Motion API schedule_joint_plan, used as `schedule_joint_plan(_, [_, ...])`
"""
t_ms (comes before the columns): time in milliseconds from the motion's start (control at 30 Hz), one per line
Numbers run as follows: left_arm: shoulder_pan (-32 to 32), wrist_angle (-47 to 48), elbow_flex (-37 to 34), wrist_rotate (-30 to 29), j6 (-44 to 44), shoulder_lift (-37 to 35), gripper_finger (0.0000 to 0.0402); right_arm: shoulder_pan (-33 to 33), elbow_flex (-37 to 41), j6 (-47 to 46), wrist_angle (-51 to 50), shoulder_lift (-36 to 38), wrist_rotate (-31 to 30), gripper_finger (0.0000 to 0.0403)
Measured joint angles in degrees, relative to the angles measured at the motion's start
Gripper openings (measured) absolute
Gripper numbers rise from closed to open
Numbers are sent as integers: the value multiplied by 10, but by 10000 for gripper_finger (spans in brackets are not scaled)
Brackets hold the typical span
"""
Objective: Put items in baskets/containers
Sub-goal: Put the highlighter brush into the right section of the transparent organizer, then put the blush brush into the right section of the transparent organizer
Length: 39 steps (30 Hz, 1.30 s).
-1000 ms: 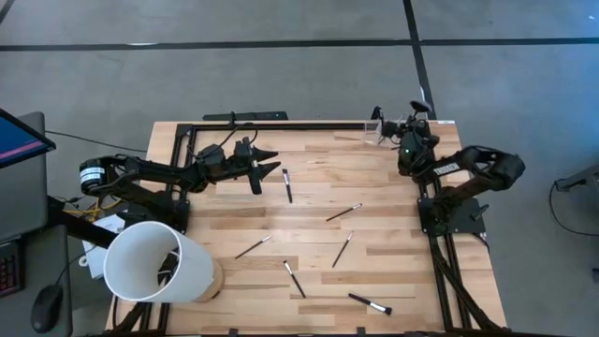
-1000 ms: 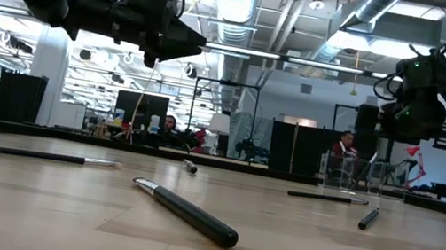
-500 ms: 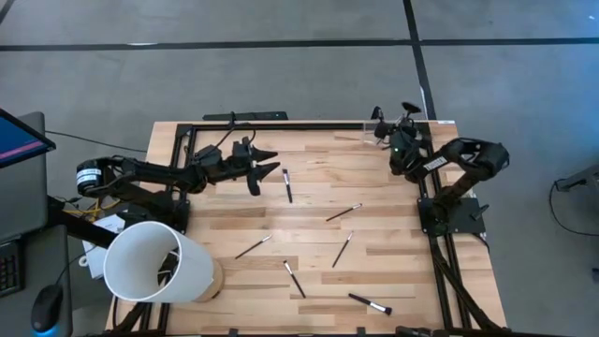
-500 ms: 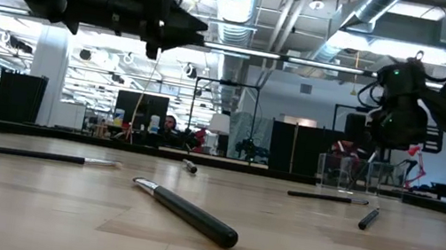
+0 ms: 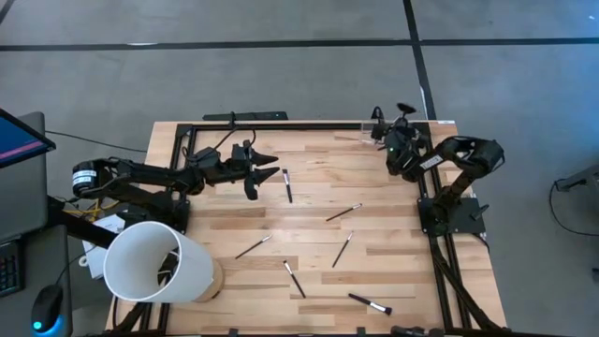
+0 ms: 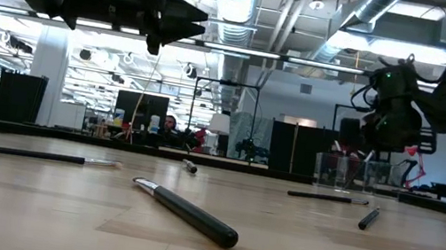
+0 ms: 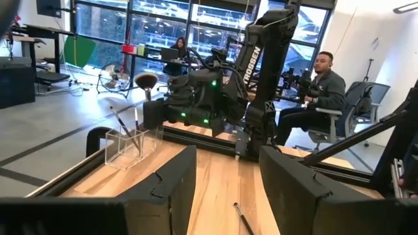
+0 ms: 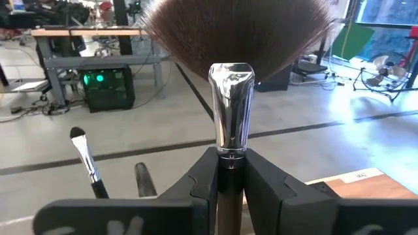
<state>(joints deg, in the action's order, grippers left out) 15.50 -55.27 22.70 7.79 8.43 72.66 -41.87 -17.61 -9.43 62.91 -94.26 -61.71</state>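
Gripping the fan brush (image 8: 230,39), the right gripper (image 8: 230,171) hangs at the clear holder (image 7: 128,145), fingers (image 8: 204,179) clenched on its handle just below the silvery ferrule.

Two brushes already stand inside the holder, apparently below those fingers. The left gripper (image 5: 255,167) hovers released above the worktop (image 5: 374,253), a loose brush (image 5: 287,185) just beyond its fingertips; five more lie scattered farther off.
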Motion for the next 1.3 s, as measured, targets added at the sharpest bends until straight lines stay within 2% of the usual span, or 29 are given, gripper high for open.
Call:
schedule_joint_plan(400, [-10, 2, 0, 0, 0, 0, 166, 6, 0, 3, -12, 0, 5, 52])
schedule_joint_plan(567, [-10, 2, 0, 0, 0, 0, 166, 8, 0, 4, -12, 1, 13, 64])
schedule_joint_plan(700, [-10, 2, 0, 0, 0, 0, 166, 18, 0, 8, -12, 1, 5, 83])
schedule_joint_plan(900, [-10, 4, 0, 0, 0, 0, 166, 39, 0, 50, -12, 1, -46, 122])
schedule_joint_plan(1100, [-10, 4, 0, 0, 0, 0, 166, 60, 0, 55, -29, 16, -89, 167])
schedule_joint_plan(1300, [-10, 9, 0, 0, 0, 0, 166, 77, 0, 70, -42, 59, -90, 197])
